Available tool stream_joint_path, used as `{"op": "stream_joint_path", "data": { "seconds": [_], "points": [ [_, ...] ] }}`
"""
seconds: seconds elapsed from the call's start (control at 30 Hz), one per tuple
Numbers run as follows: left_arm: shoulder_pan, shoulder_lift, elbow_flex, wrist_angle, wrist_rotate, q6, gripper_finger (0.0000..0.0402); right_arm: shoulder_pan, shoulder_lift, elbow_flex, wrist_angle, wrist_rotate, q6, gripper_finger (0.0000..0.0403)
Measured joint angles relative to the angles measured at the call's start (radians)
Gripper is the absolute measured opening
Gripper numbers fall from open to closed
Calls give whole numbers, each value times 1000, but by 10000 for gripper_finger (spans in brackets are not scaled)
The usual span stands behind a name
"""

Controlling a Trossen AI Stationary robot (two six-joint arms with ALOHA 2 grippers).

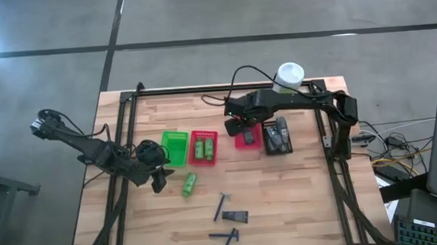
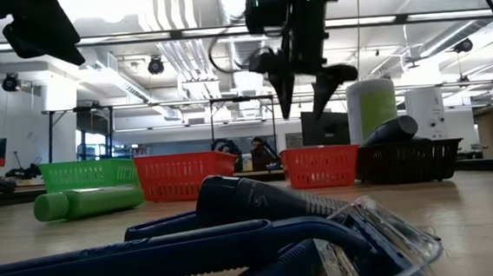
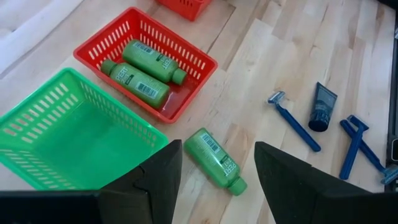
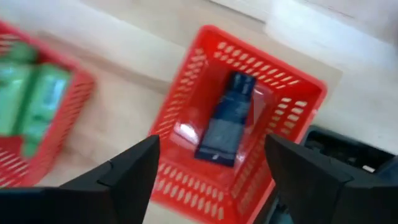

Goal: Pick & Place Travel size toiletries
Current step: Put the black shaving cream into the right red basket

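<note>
Travel size toiletries, spread over the wooden table (image 1: 299,201) and four small baskets.

- Dark tube (image 4: 225,119): flat in a red basket (image 4: 292,99), beneath the right gripper (image 4: 211,168); nothing gripped, jaws apart and empty above that basket.
- Two green bottles (image 3: 144,70): side by side in another red basket (image 3: 186,93), just beside the empty green basket (image 3: 37,118).
- Third green bottle (image 3: 215,160): loose on the wood, on its side, near the green basket's corner, right ahead of the left gripper (image 3: 217,180). Left fingers spread, holding nothing, raised by the table's left edge.
- Dark grey containers (image 1: 278,136): in the black basket (image 1: 287,149) next to the right-hand red one.
- Blue razors (image 3: 295,121) and a second dark tube (image 3: 322,106): lying apart on the table's near side, well clear of the baskets.
- Pale green canister (image 1: 289,77) with white cap: upright at the far edge, behind the right arm.
</note>
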Motion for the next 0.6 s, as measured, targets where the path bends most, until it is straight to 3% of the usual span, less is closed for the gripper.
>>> {"op": "stream_joint_path", "data": {
  "seconds": [0.27,0.6],
  "points": [
    [0,0,0,-4,3,-12,206,168,-66,25,-5,25,-19,314],
    [0,0,0,-3,4,-11,206,488,-72,24,44,22,-176,315]
  ]
}}
